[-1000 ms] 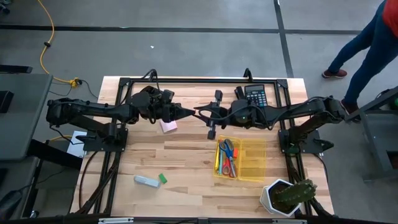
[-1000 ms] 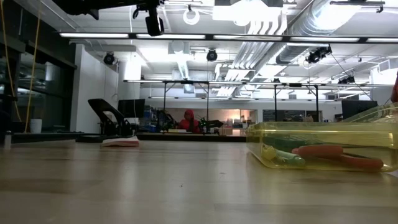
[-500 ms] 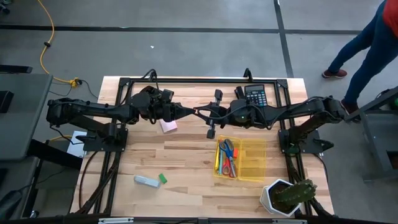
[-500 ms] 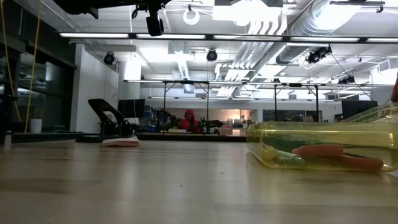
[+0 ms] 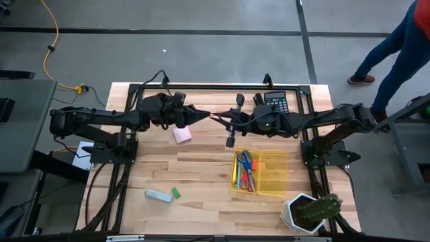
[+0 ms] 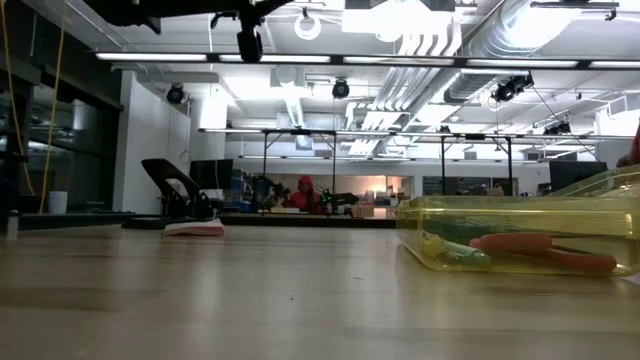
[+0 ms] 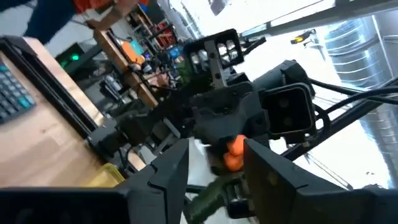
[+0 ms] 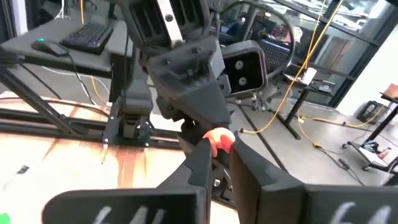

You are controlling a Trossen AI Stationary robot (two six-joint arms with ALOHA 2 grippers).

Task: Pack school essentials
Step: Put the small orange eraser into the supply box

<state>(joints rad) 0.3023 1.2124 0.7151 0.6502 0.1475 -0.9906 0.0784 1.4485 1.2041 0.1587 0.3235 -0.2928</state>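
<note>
My two grippers meet tip to tip in the air over the table's far middle. A small orange-red object (image 5: 213, 117) lies between them; both wrist views show it (image 8: 217, 139). My right gripper (image 8: 216, 149) is shut on it. My left gripper (image 7: 214, 155) is open, with a finger on either side of the same object (image 7: 234, 153). A pink sticky-note pad (image 5: 181, 135) lies flat on the table below them. The clear yellow box (image 5: 259, 172) holds red-handled and blue-handled scissors, a yellow marker and a teal pen. My right gripper pinches the small orange-red object (image 8: 219, 135) between its two fingertips. It comes in roughly level from the table's right side. The object is lifted well clear of the table.
A black calculator (image 5: 275, 102) lies at the far edge, behind my right arm. A white block (image 5: 157, 195) and a small green eraser (image 5: 175, 193) lie at the near left. A potted cactus (image 5: 310, 210) stands at the near right corner. A person's leg (image 5: 390, 47) is beyond the far right.
The small orange-red object has passed from my left gripper to my right. My left fingers have opened and let go, and my right fingers have shut on it. Both tips have shifted slightly toward the far edge. The object has stayed in the air.
</note>
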